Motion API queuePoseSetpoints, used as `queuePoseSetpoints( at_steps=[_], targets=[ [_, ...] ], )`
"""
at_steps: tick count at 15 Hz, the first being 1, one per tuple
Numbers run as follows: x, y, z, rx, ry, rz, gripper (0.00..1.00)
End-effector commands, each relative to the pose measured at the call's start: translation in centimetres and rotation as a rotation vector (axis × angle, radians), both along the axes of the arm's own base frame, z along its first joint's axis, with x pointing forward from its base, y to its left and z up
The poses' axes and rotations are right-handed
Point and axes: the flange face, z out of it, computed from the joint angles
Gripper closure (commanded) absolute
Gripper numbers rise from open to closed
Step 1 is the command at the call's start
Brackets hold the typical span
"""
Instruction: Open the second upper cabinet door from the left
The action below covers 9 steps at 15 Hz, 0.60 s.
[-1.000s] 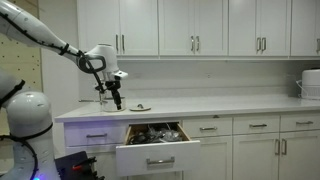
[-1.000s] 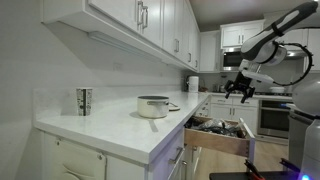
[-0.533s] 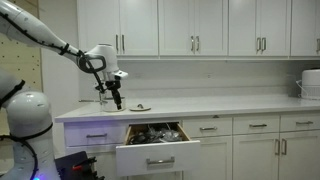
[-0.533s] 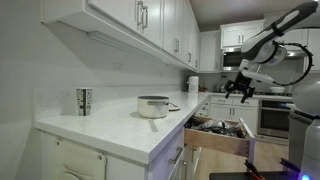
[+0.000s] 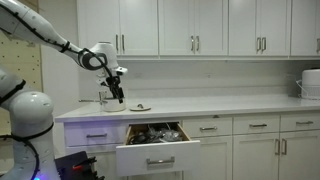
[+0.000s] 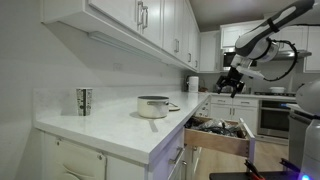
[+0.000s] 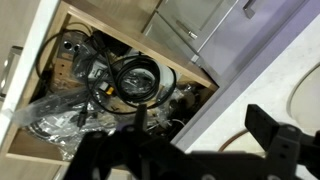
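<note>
- Open drawer point(image 5: 152, 150) – the nearest thing. It juts out into the room below the surface point(image 5: 220, 106), full of dark clutter, which the wrist view looks straight down into.
- Claw point(image 5: 117, 95) – hangs above the drawer's left end, a little over the surface and pointing down. In the wrist view its dark fingers point(image 7: 282, 146) look spread apart with nothing between them.
- Pot point(image 6: 153, 105) – sits on the surface above the drawer, just beside the claw but apart from it.
- Second upper door point(image 5: 142, 25) – shut, and high above the drawer against the back wall. Its handle point(image 5: 124, 42) is a vertical bar at the door's left edge, almost straight above the claw.
- The coming move, I judge, is a climb. The claw would turn to face the bar across its long axis, with free air all the way up.
- The door should swing out over the drawer, so the pull needs room toward the viewer.
</note>
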Motion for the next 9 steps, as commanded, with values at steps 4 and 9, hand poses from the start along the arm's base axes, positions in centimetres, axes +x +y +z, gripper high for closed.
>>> queuePoseSetpoints(
  at_steps=[4,9],
  targets=[
    [0.2,5.7,2.1,0.027,-0.117,0.249,0.0],
    [-0.5,9.8,5.0,0.065,-0.205,0.404,0.0]
  ],
)
